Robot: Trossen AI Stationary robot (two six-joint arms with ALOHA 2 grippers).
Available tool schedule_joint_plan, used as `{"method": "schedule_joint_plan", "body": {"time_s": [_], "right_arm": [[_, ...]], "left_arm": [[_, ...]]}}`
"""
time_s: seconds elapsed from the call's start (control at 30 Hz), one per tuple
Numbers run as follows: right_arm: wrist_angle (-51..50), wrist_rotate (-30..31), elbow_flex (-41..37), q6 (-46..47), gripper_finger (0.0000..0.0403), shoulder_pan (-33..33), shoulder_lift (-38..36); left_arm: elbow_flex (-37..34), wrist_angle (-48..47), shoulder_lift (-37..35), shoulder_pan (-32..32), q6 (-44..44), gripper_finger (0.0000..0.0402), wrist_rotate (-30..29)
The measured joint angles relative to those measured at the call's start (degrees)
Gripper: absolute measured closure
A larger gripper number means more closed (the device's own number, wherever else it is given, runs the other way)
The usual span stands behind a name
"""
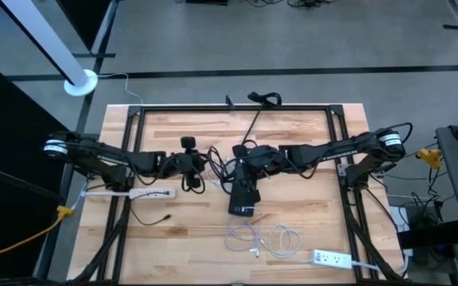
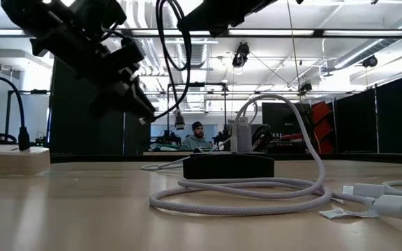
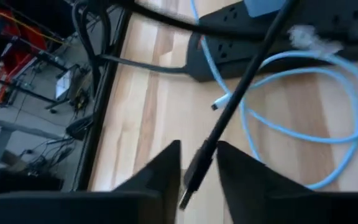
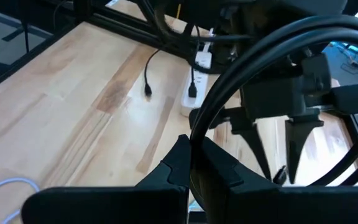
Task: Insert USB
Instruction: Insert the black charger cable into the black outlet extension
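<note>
Two arms meet over table [image 1: 293,214] centre. Left gripper [image 3: 197,163] fingers [image 3: 160,168] open around black USB cable [image 3: 241,87], plug end [image 3: 191,180] sitting between fingertips. Right gripper [image 4: 194,158] fingers pinched around thick black cable [image 4: 241,81]. Black power strip [image 1: 243,195] lies ahead of left fingers, pale cable [image 3: 303,93] looped beside it. White power strip [image 1: 151,192] and loose black lead [image 1: 159,218] off to left. No readable writing. Bare wood open toward near table edge.
</note>
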Motion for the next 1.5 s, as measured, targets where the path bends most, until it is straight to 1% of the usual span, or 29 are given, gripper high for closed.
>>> {"method": "schedule_joint_plan", "body": {"time_s": [0.1,0.13,0.2,0.27,0.37,0.5,0.6,0.73,0.8,0.9,1.0,1.1,1.23,1.33,1.4,1.5], "right_arm": [[0.6,0.0,0.0,-0.2,0.0398,-0.1,0.0],[1.5,0.0,0.0,-0.2,0.0398,-0.1,0.0],[3.1,0.0,0.0,-0.3,0.0398,0.2,0.0],[3.0,0.0,0.7,-1.7,0.0398,0.5,-0.1],[3.1,0.0,1.0,-2.7,0.0398,0.6,-0.2],[3.0,0.0,1.0,-2.5,0.0398,0.6,-0.2],[3.0,0.0,1.0,-2.4,0.0398,0.6,-0.2],[2.6,0.0,1.0,-2.2,0.0398,0.6,-0.2],[2.1,0.0,1.0,-2.2,0.0398,0.4,-0.2],[1.4,0.0,1.0,-2.3,0.0398,0.2,-0.1],[1.3,0.0,1.0,-2.2,0.0398,-0.3,-0.1],[1.4,0.0,1.0,-2.3,0.0398,-0.5,-0.1],[2.0,0.0,1.3,-3.1,0.0398,-0.5,-0.1],[1.5,0.8,1.5,-3.7,0.0398,-0.4,-0.1],[0.9,1.9,1.9,-4.2,0.0398,-0.5,-0.1],[1.0,2.1,2.7,-4.8,0.0398,-0.5,-0.1]], "left_arm": [[0.0,-0.2,0.0,0.0,-0.1,0.0381,1.2],[0.0,-0.3,0.0,0.0,-0.4,0.0391,1.4],[0.0,-0.3,0.0,0.0,-0.7,0.0393,1.4],[0.0,-0.3,0.0,0.0,-0.7,0.0384,1.4],[0.0,-0.4,0.0,0.0,-0.7,0.0363,1.2],[0.0,-0.8,0.0,0.0,-1.4,0.0317,1.5],[0.0,-2.6,0.0,0.0,-1.4,0.0275,4.8],[-0.1,-8.1,-0.3,0.0,-2.2,0.0223,11.1],[-0.1,-10.0,-0.4,-0.1,-3.7,0.0201,12.1],[-0.1,-11.7,-0.9,0.0,-5.0,0.0177,12.1],[-0.1,-11.7,-1.3,0.0,-5.5,0.0165,12.0],[-0.1,-11.7,-1.3,0.0,-6.5,0.0165,12.2],[-0.2,-11.8,-1.2,0.0,-8.5,0.0179,16.0],[-0.4,-12.6,-1.2,0.0,-9.3,0.0193,17.7],[-0.5,-13.9,-1.2,0.0,-9.5,0.0201,17.7],[-0.7,-14.8,-1.1,0.0,-10.4,0.0212,17.7]]}}
